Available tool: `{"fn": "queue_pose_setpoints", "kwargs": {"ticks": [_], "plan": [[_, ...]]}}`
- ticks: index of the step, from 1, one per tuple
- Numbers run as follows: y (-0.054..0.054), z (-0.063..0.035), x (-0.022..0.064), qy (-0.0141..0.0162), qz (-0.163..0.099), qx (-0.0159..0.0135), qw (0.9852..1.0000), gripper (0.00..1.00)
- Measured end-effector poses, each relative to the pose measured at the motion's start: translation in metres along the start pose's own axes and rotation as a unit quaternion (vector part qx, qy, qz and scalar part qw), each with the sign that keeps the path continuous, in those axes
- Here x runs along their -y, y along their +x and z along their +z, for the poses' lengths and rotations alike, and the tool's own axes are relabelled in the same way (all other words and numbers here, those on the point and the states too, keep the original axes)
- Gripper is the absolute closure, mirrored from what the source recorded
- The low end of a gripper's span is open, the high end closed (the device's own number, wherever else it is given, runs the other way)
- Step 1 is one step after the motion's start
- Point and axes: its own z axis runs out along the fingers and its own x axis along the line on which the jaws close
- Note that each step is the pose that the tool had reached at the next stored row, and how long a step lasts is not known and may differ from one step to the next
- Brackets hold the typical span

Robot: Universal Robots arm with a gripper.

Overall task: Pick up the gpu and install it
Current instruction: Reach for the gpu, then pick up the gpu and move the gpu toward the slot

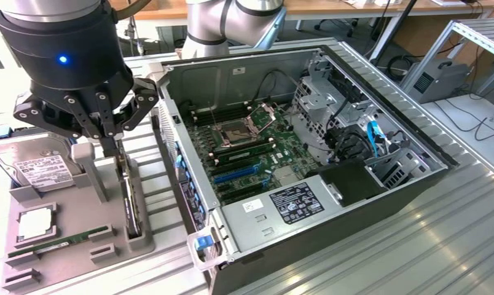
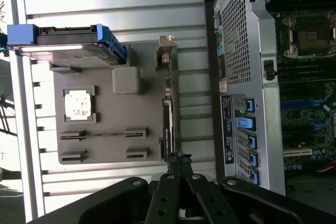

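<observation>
The gpu (image 1: 131,200) is a thin dark card standing on edge in a slot of the grey holder tray (image 1: 83,261), beside the open computer case (image 1: 313,153). In the wrist view the gpu (image 2: 167,124) shows edge-on, its silver bracket (image 2: 166,51) at the end away from the gripper. My gripper (image 1: 110,147) hangs just over the card's other end with its fingers pressed together. In the wrist view the gripper (image 2: 178,160) sits at that end of the card, shut. No part of the card shows between the fingers. The motherboard (image 1: 247,153) lies exposed inside the case, with blue slots (image 1: 235,175).
On the tray are a silver hard drive (image 1: 38,167), a square processor (image 1: 35,224) and a green memory stick (image 1: 62,243). A grey post (image 1: 90,169) stands beside the gripper. The case wall (image 1: 177,160) rises right beside the tray. Ribbed metal table (image 1: 411,246) lies around.
</observation>
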Motion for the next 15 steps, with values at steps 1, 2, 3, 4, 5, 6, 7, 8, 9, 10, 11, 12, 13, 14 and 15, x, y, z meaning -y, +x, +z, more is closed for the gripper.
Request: {"fn": "queue_pose_setpoints", "kwargs": {"ticks": [1,2,3,4,5,6,7,8,9,10,11,12,13,14,15], "plan": [[0.0,0.0,0.0,0.0,0.0,0.0,1.0,0.89],[0.0,0.0,0.0,0.0,0.0,0.0,1.0,0.89],[0.0,0.0,0.0,0.0,0.0,0.0,1.0,0.89],[0.0,0.0,0.0,0.0,0.0,0.0,1.0,0.89],[0.0,0.0,0.0,0.0,0.0,0.0,1.0,0.89],[0.0,0.0,0.0,0.0,0.0,0.0,1.0,0.89],[0.0,0.0,0.0,0.0,0.0,0.0,1.0,0.89],[0.0,0.0,0.0,0.0,0.0,0.0,1.0,0.89],[0.0,0.0,0.0,0.0,0.0,0.0,1.0,0.89],[0.0,0.0,0.0,0.0,0.0,0.0,1.0,0.89],[0.0,0.0,0.0,0.0,0.0,0.0,1.0,0.89],[0.0,0.0,0.0,0.0,0.0,0.0,1.0,0.89],[0.0,0.0,0.0,0.0,0.0,0.0,1.0,0.89],[0.0,0.0001,0.0,-0.0001,0.0,0.0,1.0,0.83],[0.0,0.0,0.0,0.0,0.0,0.0,1.0,0.83]]}}
